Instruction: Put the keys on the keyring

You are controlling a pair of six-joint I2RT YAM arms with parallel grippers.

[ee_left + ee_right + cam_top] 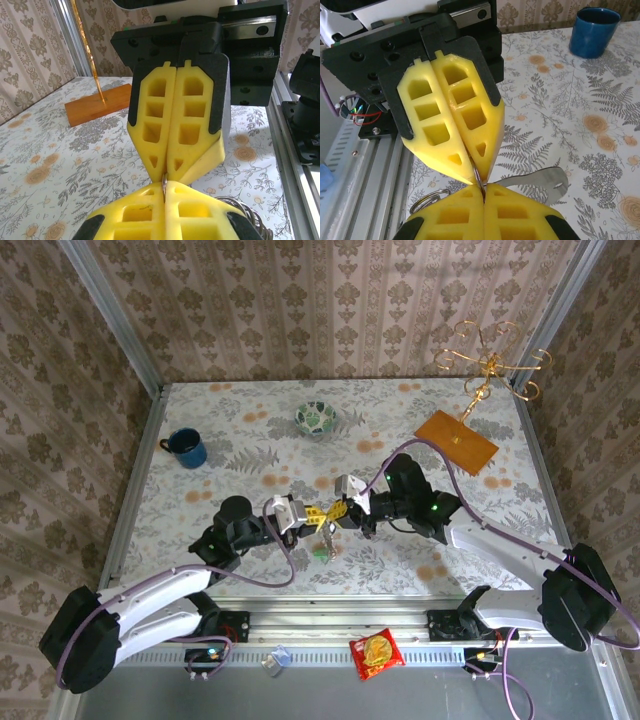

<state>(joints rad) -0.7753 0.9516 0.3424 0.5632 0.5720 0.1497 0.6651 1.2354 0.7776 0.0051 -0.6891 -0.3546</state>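
Clenching the left gripper (164, 196) and the right gripper (484, 196) tip to tip, both jaws squeezing one thin ring (163, 181) between them, keys (322, 543) showing just beneath the jaws.

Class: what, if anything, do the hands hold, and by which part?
Left hand and right hand, both shut, pinch a thin metal ring by its edge.

You have two grippers to count, the left gripper (316, 516) and the right gripper (337, 510). There are several thin rings (478, 178), one silvery key (540, 181) (any others are too small to count from above), one mug (186, 448), one bowl (317, 418), one stand (456, 440) and one packet (376, 652).
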